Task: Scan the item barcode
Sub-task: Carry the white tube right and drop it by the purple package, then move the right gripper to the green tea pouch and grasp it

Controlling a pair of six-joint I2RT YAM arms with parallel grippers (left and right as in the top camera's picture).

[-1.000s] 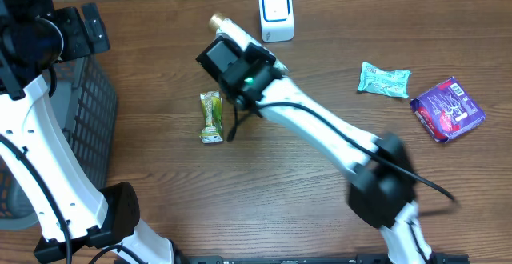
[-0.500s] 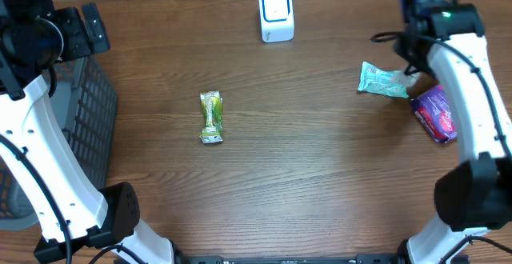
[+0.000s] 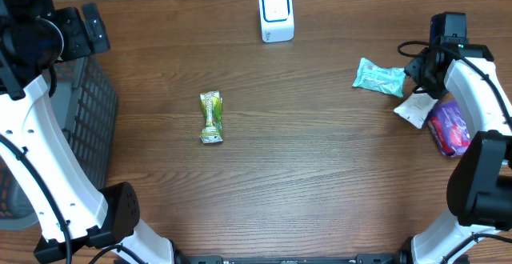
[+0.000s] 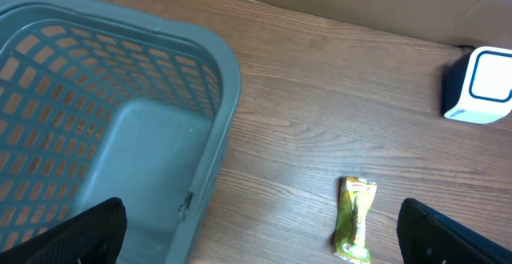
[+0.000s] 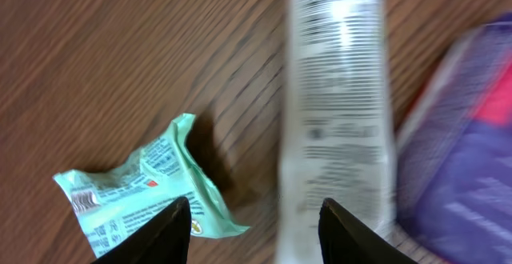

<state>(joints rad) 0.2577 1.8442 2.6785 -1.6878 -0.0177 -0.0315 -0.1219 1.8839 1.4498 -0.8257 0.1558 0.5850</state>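
Overhead, my right hand (image 3: 426, 78) hangs over my right side of the table (image 3: 320, 168), jaws parted and gripping nothing. The white packet (image 3: 414, 110) lies just beside it against the purple packet (image 3: 450, 128), well apart from the scanner (image 3: 276, 14). My left hand (image 4: 262, 228) gapes wide and empty near the basket (image 4: 224, 64).

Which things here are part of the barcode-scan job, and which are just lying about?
Job:
- scanner
- white packet, by the open right gripper
- teal packet, purple packet and green snack bar, probably also items to scan

Lying about:
- basket, no part in scanning that the pictures show
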